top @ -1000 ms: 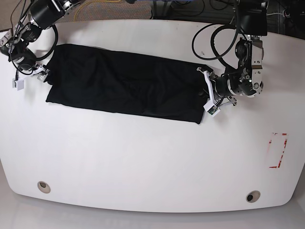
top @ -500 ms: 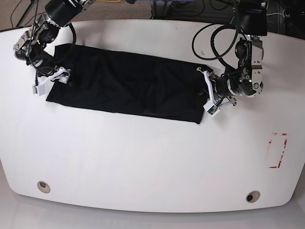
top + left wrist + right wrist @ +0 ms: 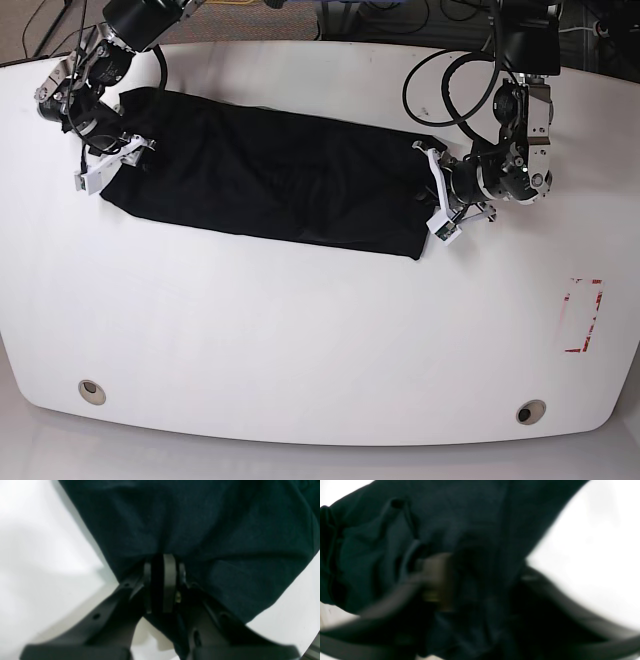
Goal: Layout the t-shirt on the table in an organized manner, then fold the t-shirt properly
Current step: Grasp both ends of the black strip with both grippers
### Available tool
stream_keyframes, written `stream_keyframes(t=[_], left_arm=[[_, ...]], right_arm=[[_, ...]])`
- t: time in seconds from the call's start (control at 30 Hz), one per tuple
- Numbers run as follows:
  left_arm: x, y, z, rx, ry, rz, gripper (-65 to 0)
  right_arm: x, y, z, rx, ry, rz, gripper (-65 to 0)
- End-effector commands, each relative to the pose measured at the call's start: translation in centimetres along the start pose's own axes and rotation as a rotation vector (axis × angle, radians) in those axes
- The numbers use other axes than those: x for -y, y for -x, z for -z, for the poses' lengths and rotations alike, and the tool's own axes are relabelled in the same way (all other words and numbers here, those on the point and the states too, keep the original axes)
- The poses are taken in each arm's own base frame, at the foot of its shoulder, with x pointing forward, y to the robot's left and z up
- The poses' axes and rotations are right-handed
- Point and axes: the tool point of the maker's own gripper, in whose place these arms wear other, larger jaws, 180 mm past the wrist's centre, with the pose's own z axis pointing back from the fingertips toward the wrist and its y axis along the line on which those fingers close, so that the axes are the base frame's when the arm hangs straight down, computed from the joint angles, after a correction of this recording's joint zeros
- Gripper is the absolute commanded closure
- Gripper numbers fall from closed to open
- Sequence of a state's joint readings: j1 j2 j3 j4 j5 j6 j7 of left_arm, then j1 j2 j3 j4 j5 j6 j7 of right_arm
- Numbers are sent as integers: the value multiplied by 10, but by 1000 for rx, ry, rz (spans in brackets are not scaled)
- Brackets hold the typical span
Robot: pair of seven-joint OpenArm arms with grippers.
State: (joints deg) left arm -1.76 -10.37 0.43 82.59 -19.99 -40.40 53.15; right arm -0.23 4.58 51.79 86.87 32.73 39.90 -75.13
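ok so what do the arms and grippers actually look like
Both arms are black, with chunky round joints and looping black cables. The left gripper has slim white fingers and a silver-grey metal wrist block; its wrist camera shows dark grey finger pads. The right gripper also has white fingers below black round joints.

Right wrist view: gripper fingers blurred; right gripper (image 3: 460,585) indistinct against t-shirt (image 3: 460,517), jaw state unreadable. Left wrist view: t-shirt (image 3: 200,530) cut off at top edge.
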Motion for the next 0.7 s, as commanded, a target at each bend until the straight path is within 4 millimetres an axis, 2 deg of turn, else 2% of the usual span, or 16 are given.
stream_keyframes(t=[0.0, 0.07, 0.2, 0.37, 0.47, 0.57, 0.67], left_arm=[[-8, 33, 0, -156, -44, 19, -47], [-7, 36, 1, -163, -39, 11, -47], [-3, 34, 7, -162, -24, -3, -47], [-3, 37, 15, -174, -6, -28, -47], [-2, 39, 16, -180, 0, -33, -47], [-4, 30, 17, -170, -3, -17, -47], [3, 27, 21, -178, 14, 16, -47]], right_arm=[[0, -18, -5, 46, 2, -24, -97], [3, -21, -8, 47, 9, -34, -51], [-5, -29, -10, 51, 11, -88, -46], [-20, -46, -25, 91, 40, -193, -43], [-32, -51, -33, 102, 51, -261, -43], [-48, -60, -38, 124, 49, -331, -43], [-66, -64, -40, 142, 34, -375, -43]])
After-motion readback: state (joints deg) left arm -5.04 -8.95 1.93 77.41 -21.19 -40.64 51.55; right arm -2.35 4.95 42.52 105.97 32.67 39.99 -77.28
